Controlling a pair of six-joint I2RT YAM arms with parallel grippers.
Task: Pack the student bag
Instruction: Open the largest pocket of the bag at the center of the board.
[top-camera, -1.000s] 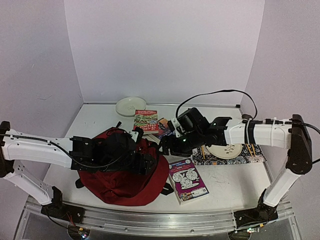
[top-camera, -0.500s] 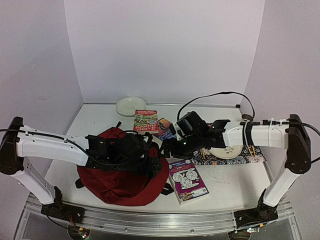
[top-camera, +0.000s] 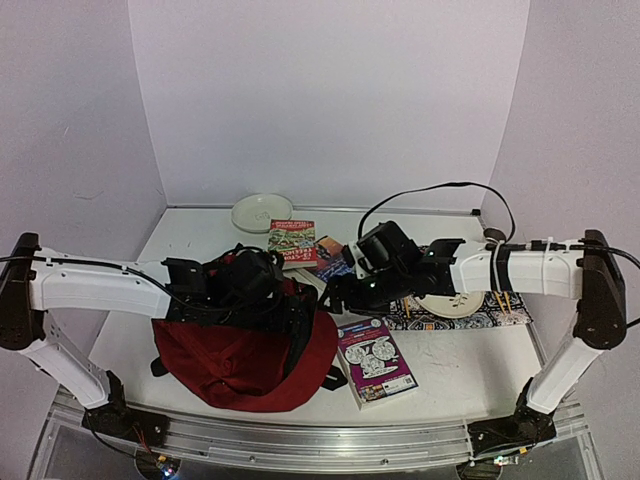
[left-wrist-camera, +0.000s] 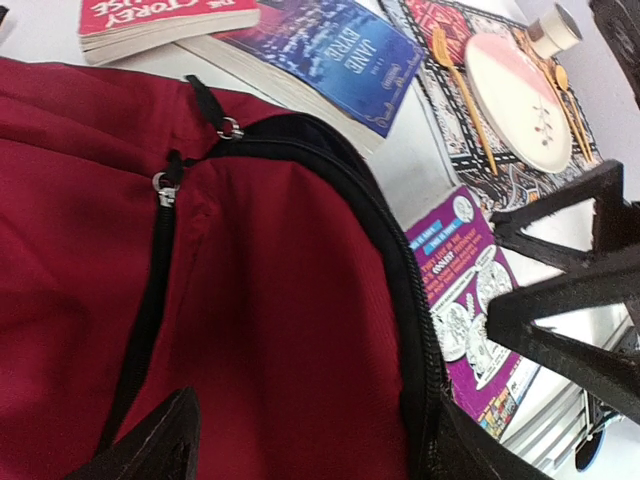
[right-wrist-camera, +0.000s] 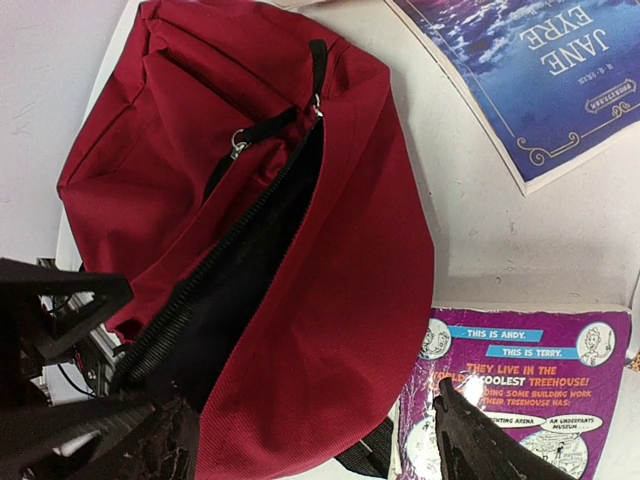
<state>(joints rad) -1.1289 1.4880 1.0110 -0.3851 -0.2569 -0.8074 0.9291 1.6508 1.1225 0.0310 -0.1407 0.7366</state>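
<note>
Student bag (top-camera: 245, 355) near-left on bench (top-camera: 190, 240), zip mouth (right-wrist-camera: 230, 290) part open. Left pincer (left-wrist-camera: 315, 430) spread astride zip lip. Right pincer (right-wrist-camera: 310, 400) spread, empty, above bag's right side. Advise: pinch lip fabric only, lift gently.

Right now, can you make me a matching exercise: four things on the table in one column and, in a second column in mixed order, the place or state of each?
Column one
1. student bag
2. purple book
3. blue book
4. decorated plate

Column two
A. lies on the patterned mat
B. main zip open, dark inside showing
C. lies by the red book, beyond the bag
D. lies right of the bag, toward the front edge

Pairs: 1-B, 2-D, 3-C, 4-A
</note>
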